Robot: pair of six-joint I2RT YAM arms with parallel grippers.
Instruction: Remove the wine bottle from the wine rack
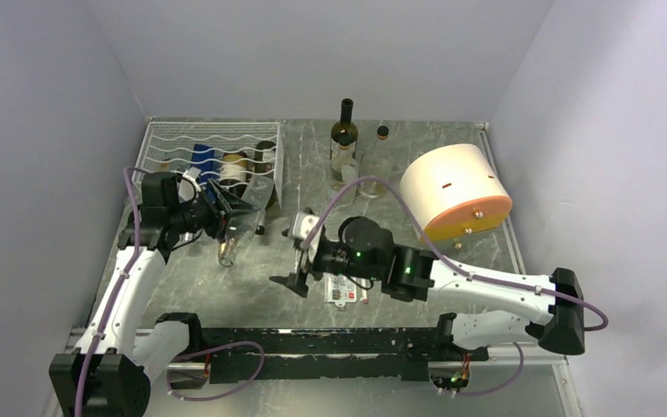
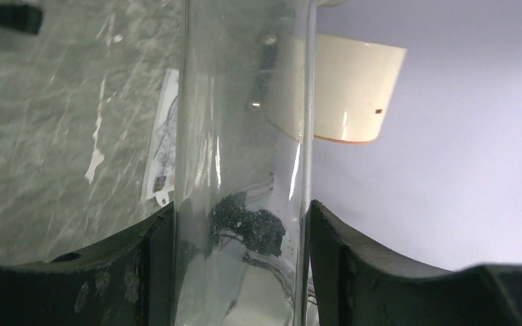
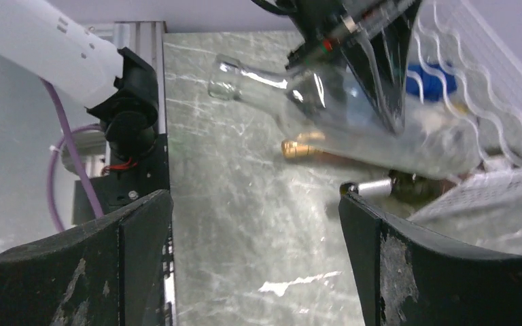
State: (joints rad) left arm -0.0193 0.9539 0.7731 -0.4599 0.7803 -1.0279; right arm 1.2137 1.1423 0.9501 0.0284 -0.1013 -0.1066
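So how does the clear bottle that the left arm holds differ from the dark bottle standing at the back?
The clear glass bottle is see-through; the dark green glass bottle is tinted dark. The clear one is tilted, neck toward the arms, clamped in the left tool; the dark one stands upright, untouched. The clear one is at the front of the white wire rack; the dark one stands apart from it. Both are slim-necked glass bottles.
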